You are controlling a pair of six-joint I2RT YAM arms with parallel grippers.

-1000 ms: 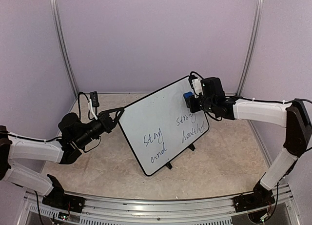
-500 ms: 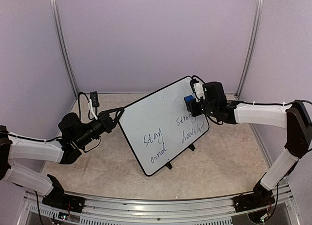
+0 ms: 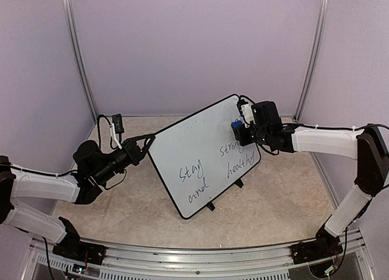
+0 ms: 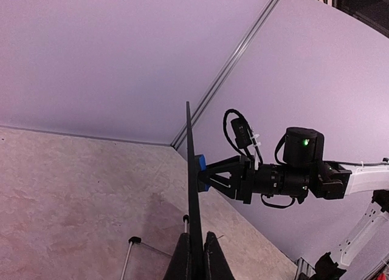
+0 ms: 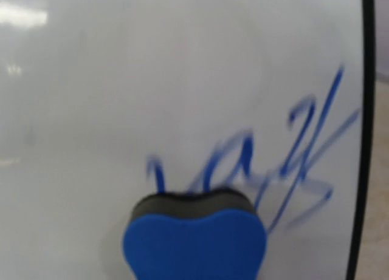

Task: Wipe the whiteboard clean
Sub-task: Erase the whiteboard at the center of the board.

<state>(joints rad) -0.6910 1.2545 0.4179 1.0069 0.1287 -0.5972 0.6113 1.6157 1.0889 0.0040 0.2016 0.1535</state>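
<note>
1. The whiteboard (image 3: 200, 152) stands tilted mid-table, bearing blue handwriting.
2. The left gripper (image 3: 148, 144) is clamped on the board's left edge.
3. The right gripper (image 3: 239, 129) grips a blue eraser (image 5: 194, 243), pressed against the upper right writing.

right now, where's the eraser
The eraser is in the right gripper, pressed against the whiteboard near its upper right edge in the top view, next to the writing.
</note>
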